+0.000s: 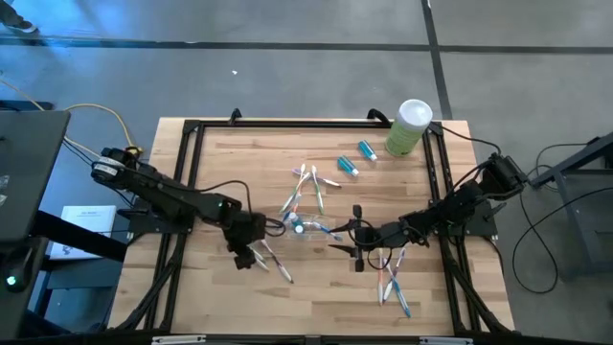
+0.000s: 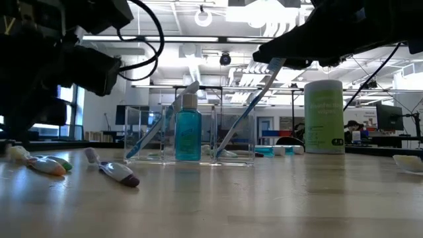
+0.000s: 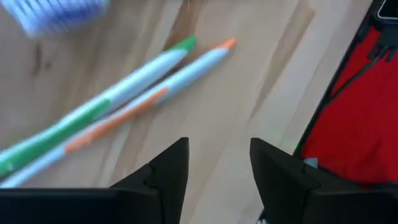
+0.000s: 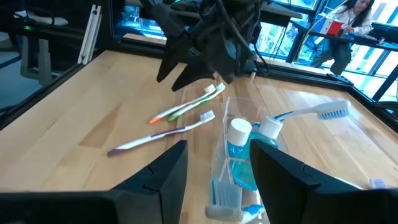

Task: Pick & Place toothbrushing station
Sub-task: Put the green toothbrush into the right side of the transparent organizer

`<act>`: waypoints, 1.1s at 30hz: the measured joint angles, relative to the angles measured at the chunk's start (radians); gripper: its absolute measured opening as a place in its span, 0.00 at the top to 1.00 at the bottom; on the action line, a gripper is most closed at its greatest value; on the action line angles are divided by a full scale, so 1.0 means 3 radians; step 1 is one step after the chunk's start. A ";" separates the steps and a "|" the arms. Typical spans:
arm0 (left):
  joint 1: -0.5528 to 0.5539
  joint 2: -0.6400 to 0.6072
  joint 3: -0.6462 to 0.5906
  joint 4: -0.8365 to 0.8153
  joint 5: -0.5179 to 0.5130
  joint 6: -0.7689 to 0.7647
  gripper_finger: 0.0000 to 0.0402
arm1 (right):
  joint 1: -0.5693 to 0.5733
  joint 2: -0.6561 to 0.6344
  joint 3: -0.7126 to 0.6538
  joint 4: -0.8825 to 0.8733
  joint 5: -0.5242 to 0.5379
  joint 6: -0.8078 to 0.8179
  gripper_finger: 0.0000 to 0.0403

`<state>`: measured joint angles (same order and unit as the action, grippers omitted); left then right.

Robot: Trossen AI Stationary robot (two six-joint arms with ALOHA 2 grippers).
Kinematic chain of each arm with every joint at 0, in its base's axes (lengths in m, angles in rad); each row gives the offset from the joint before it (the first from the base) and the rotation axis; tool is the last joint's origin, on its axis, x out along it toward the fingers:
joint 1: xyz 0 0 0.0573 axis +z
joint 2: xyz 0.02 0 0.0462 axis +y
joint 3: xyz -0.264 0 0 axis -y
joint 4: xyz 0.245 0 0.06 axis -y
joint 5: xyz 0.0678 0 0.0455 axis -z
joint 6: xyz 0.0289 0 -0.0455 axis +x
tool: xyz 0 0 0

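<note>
The clear cup [image 1: 305, 228] stands on the table's middle, holding a blue white-capped tube [image 2: 188, 135] and slim toothbrushes that lean on its rim. It also shows in the right wrist view [image 4: 231, 163]. My right gripper [image 1: 343, 240] is open and empty, level just to the cup's right [image 4: 217, 152]. My left gripper [image 1: 246, 254] is open and empty, low over the table left of the cup [image 3: 217, 149]. A green-tipped toothbrush [image 3: 93, 112] and an orange-tipped toothbrush [image 3: 140, 102] lie flat on the wood just ahead of it. A purple toothbrush [image 4: 161, 134] lies beside them.
More toothbrushes lie loose beyond the cup [image 1: 305, 187] and at the near right [image 1: 393, 283]. Two blue tubes [image 1: 348, 165] [image 1: 366, 149] lie at the far middle. A tall pale-green canister [image 1: 409, 126] stands at the far right corner. A black frame [image 1: 287, 123] borders the table.
</note>
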<state>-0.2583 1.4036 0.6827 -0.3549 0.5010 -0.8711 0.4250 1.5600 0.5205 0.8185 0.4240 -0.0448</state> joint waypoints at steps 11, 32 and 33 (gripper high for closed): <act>-0.0018 -0.0380 0.0037 -0.0035 -0.0066 0.0123 0.59 | -0.0022 0.0000 0.0000 0.0009 0.0017 0.0067 0.59; -0.0944 -0.1347 0.0037 -0.1493 -0.2603 0.0473 0.59 | -0.0044 0.0000 0.0000 -0.0024 0.0018 0.0088 0.59; -0.0937 -0.1268 0.0037 -0.1503 -0.2609 0.0486 0.59 | -0.0043 0.0000 0.0001 -0.0025 0.0033 0.0088 0.59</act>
<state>-0.5393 1.0234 0.6937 -0.8057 -0.2818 -0.7253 0.4122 1.5600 0.5207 0.8110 0.4340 -0.0185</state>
